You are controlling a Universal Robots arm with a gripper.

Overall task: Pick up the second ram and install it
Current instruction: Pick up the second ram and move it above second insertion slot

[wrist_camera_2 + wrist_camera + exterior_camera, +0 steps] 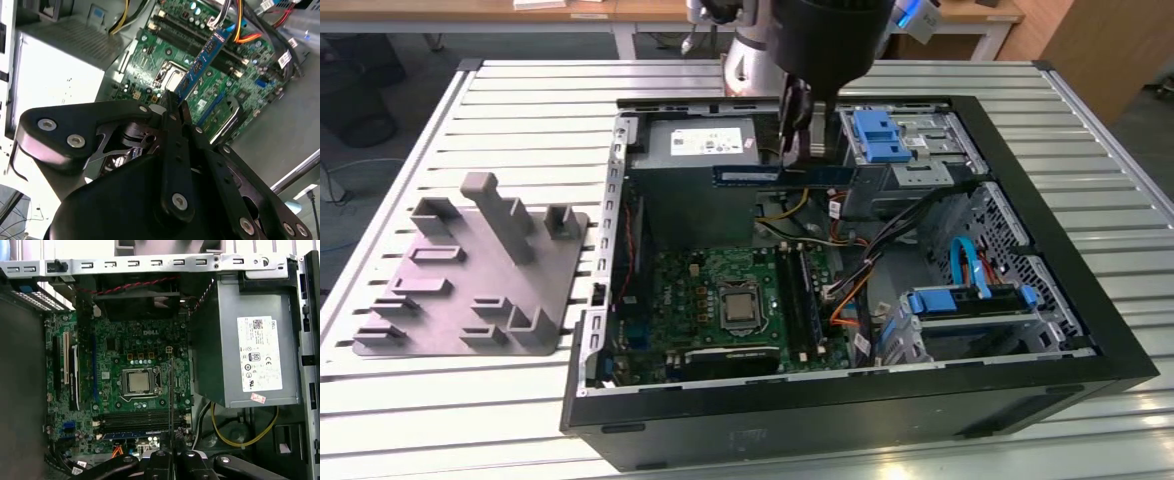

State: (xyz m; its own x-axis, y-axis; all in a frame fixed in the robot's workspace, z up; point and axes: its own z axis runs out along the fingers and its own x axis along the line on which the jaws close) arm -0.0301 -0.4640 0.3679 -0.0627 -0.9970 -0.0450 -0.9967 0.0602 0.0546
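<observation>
Jaws clamped on second ram (747, 175), long axis 9–3 in exterior view. Motherboard slots (797, 292) lie at 6 o'clock, running 12–6, so crosswise.

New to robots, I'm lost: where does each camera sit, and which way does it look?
Exterior view: off the arm, above, looking down into the open black computer case; the arm's gripper shows.
First wrist view: on the arm, facing the green motherboard; gripper links show.
Second wrist view: on the arm, looking along the gripper shut on the second ram, a thin blue-green circuit stick.
All share gripper, ram, motherboard.
</observation>
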